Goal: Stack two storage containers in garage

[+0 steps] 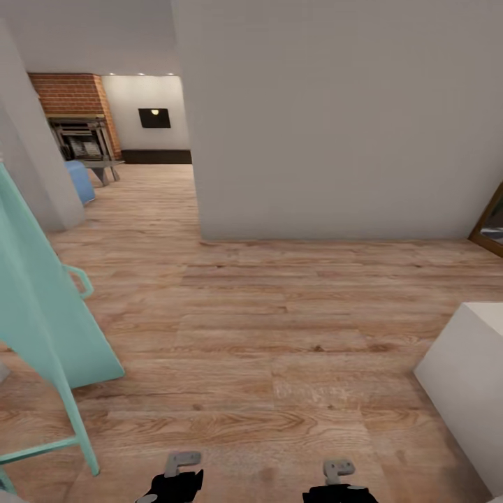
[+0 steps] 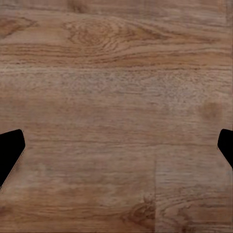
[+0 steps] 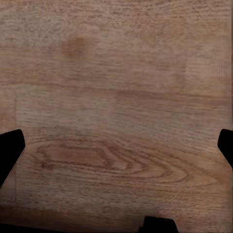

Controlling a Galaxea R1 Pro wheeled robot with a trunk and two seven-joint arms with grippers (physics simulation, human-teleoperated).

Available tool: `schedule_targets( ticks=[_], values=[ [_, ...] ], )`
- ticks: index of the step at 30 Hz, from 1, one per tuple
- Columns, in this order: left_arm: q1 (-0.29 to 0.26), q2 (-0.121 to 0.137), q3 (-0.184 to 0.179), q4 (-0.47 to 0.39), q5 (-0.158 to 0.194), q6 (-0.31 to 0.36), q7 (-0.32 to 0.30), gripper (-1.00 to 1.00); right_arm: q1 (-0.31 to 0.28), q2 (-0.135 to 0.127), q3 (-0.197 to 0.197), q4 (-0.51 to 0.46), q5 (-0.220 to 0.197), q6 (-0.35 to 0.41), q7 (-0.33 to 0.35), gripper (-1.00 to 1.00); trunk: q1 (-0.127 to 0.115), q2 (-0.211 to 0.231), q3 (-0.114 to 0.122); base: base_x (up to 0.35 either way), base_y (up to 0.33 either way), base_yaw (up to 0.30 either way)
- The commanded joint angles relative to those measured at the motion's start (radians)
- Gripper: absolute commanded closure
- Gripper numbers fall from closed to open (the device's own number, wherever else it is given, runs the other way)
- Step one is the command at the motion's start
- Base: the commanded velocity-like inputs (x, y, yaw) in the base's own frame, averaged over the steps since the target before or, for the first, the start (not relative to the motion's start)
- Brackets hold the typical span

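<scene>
The two storage containers are out of view, and so is the garage. Past the hallway, at the far left, lies the living room (image 1: 150,178) with a red brick fireplace (image 1: 73,94), a black wall TV (image 1: 154,117) and a low dark cabinet (image 1: 156,156). My left gripper (image 1: 175,478) and right gripper (image 1: 339,482) hang low at the near edge over light wood planks. In the wrist views the left gripper (image 2: 116,150) and right gripper (image 3: 116,153) stand open, their black fingertips wide apart with only planks between them.
A teal slanted frame (image 1: 42,307) stands close on the left. A white block (image 1: 468,377) sits at the near right. A broad white wall (image 1: 335,119) fills the middle, with a wooden door frame (image 1: 489,223) at its right. A blue object (image 1: 80,180) lies near the fireplace.
</scene>
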Motion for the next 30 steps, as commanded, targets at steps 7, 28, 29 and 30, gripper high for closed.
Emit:
schedule_targets(
  ticks=[7, 28, 29, 30],
  values=[
    [-0.001, -0.001, 0.008, 0.001, -0.010, -0.003, -0.002, -1.00, 0.000, -0.001, 0.000, -0.002, 0.004, 0.006, 0.003, -1.00, 0.000, 0.000, -0.001, 0.344, -0.080, 0.020],
    [-0.001, -0.001, 0.008, 0.001, -0.009, -0.003, -0.002, -1.00, 0.000, -0.001, 0.000, -0.002, 0.004, 0.005, 0.003, -1.00, 0.000, 0.000, 0.003, 0.344, -0.082, 0.070],
    [-0.001, -0.001, 0.008, 0.001, -0.009, -0.003, -0.002, -1.00, 0.000, -0.001, 0.000, -0.002, 0.005, 0.005, 0.003, -1.00, 0.000, 0.000, 0.003, 0.344, -0.082, 0.003],
    [-0.001, -0.001, 0.008, 0.001, -0.009, -0.003, -0.002, -1.00, 0.000, -0.001, 0.000, -0.003, 0.005, 0.005, 0.003, -1.00, 0.000, 0.000, 0.003, 0.344, -0.082, 0.002]
  ],
)
